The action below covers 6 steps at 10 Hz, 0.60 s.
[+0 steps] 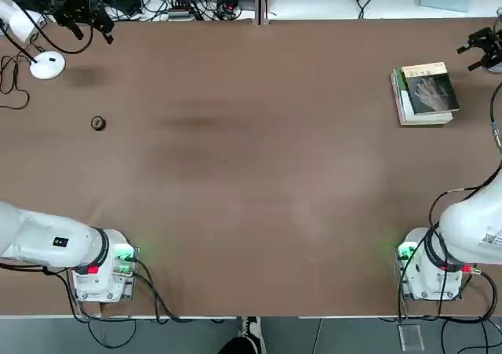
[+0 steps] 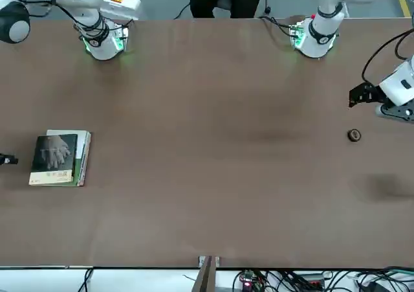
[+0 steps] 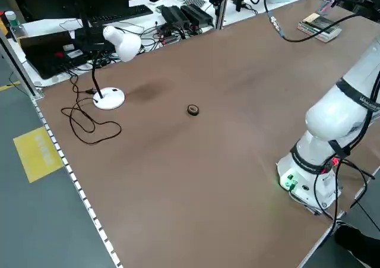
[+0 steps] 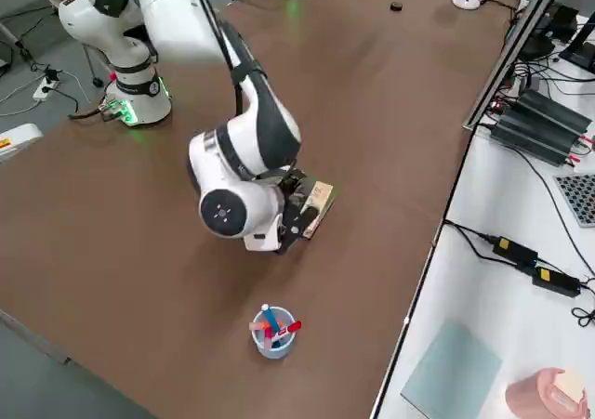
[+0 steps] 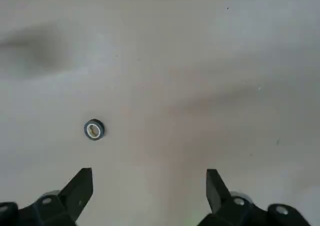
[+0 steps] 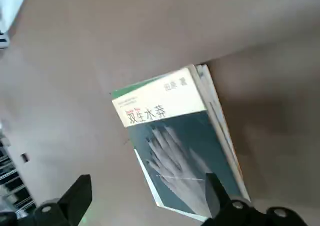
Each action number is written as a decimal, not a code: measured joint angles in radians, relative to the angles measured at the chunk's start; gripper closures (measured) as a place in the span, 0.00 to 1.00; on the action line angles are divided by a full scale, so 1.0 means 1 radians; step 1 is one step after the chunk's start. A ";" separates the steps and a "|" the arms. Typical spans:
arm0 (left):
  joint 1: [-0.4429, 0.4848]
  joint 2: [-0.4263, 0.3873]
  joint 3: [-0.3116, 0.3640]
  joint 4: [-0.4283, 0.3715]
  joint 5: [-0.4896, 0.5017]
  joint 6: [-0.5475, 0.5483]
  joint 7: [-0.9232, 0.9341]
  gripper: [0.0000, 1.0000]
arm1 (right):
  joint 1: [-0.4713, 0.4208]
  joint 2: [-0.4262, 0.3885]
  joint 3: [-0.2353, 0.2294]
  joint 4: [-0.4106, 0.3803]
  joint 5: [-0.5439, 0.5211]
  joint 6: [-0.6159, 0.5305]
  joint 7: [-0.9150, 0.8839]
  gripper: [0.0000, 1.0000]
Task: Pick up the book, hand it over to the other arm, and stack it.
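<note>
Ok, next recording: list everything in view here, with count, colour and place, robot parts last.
book: one, dark grey cover with a pale hand image, on top of the green-and-white book, far right of the table.
green-and-white book: one, thicker, under it.
small ring-shaped object: one, dark, far left of the table.
desk lamp: one, white, far left corner.
cup of pens: one, pale cup, red and blue pens, right edge.
table: one, brown.
person's shoe: one, black and white, near the table's near edge.
left pincer: open, above the ring-shaped object's area.
right pincer: open, over the books.
</note>
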 joint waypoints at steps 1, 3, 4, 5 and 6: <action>0.000 0.000 0.000 0.000 0.000 0.000 0.000 0.00 | 0.025 -0.016 0.001 0.000 -0.036 0.026 0.031 0.00; 0.000 0.000 0.000 0.000 0.000 0.001 0.000 0.00 | 0.073 -0.041 0.002 0.000 -0.106 0.077 0.079 0.00; 0.000 0.000 0.000 0.000 0.000 0.001 0.000 0.00 | 0.091 -0.048 0.002 0.000 -0.138 0.091 0.095 0.00; 0.000 0.000 0.000 0.000 0.000 0.001 0.000 0.00 | 0.106 -0.055 0.002 0.000 -0.171 0.102 0.109 0.00; 0.000 0.000 0.000 0.000 0.000 0.001 0.000 0.00 | 0.118 -0.062 0.002 0.000 -0.206 0.113 0.122 0.00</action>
